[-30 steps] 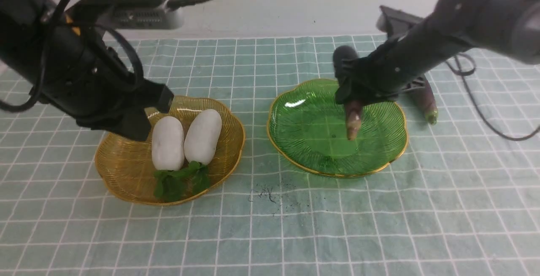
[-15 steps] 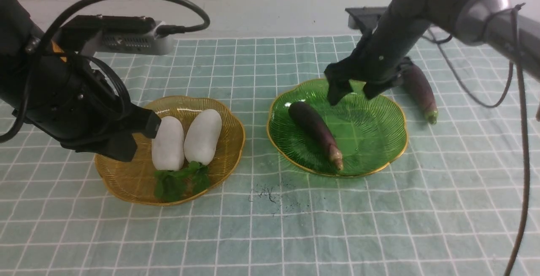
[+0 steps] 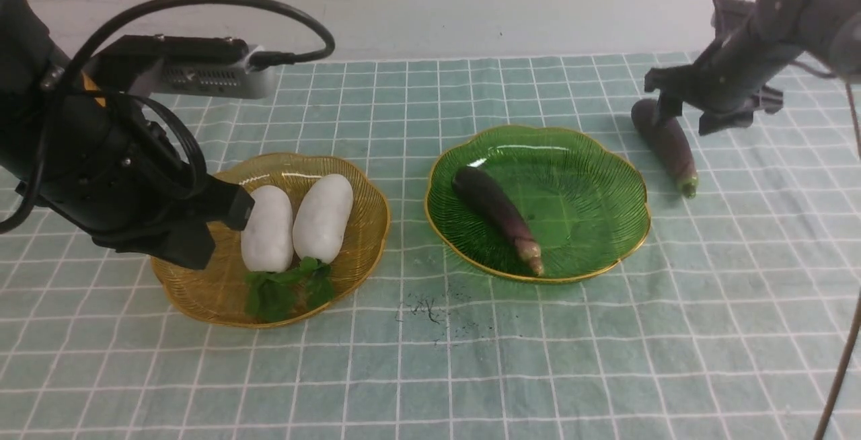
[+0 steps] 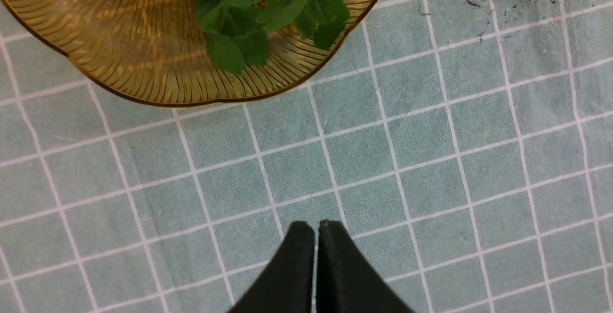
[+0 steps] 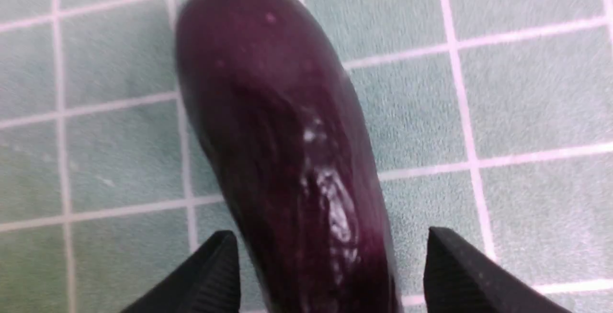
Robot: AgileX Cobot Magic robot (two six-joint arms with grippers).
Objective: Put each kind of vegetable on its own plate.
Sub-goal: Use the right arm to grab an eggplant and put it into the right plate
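Observation:
Two white radishes [image 3: 267, 228] [image 3: 323, 216] with green leaves [image 4: 268, 11] lie side by side on the amber plate [image 3: 202, 272]. One dark purple eggplant [image 3: 496, 207] lies on the green plate [image 3: 592, 211]. The second eggplant [image 3: 668, 147] lies on the cloth just right of the green plate. My right gripper [image 3: 687, 116] is open above its thick end, one finger on each side of it in the right wrist view [image 5: 287, 150], not touching. My left gripper [image 4: 316, 229] is shut and empty, beside the amber plate's left edge [image 3: 202, 221].
A green checked cloth [image 3: 430, 359] covers the table. Dark smudges [image 3: 427, 309] mark the cloth in front, between the plates. A black cable [image 3: 841, 359] hangs at the far right.
My right gripper released the first eggplant onto the green plate, then moved right and back to hover open over the second eggplant. My left arm shifted slightly left.

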